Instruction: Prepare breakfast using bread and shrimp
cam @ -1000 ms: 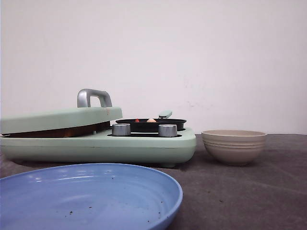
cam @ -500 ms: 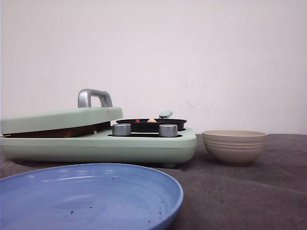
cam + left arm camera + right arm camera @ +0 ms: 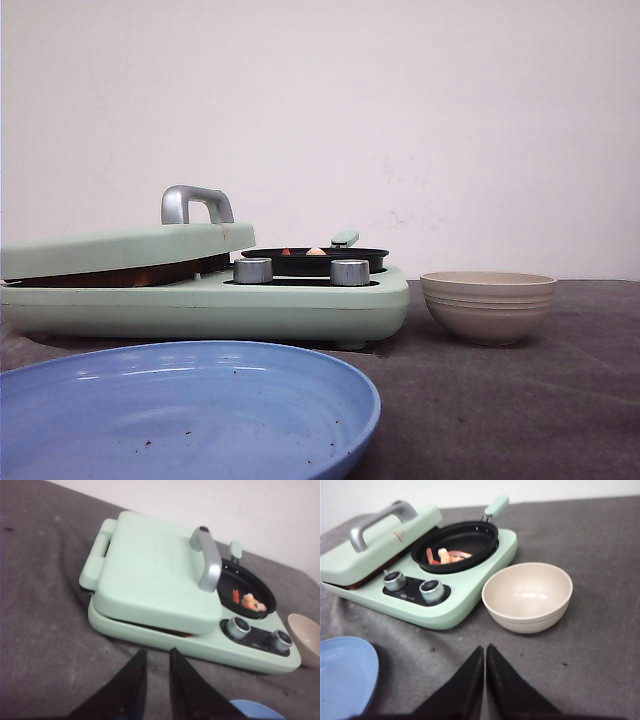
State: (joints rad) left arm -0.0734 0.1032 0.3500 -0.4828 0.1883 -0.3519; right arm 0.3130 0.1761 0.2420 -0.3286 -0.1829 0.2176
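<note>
Nothing has moved since a second ago; the front view matches it apart from a slight camera wobble. From largest to smallest: I see the grey counter (image 3: 600,540), then the mint-green breakfast maker (image 3: 165,595) with its sandwich-press lid (image 3: 150,565) down. A brown edge shows in the seam under that lid, probably the bread (image 3: 110,277), though I can't be sure. Next come the blue plate (image 3: 180,415), the empty beige bowl (image 3: 527,596), the black frying pan (image 3: 457,545) and the shrimp (image 3: 447,556) lying in it. My left gripper (image 3: 156,680) is slightly parted and empty, facing the press's front. My right gripper (image 3: 484,680) is clenched and empty, nearer the shrimp, which lie ahead and leftward past the bowl.
</note>
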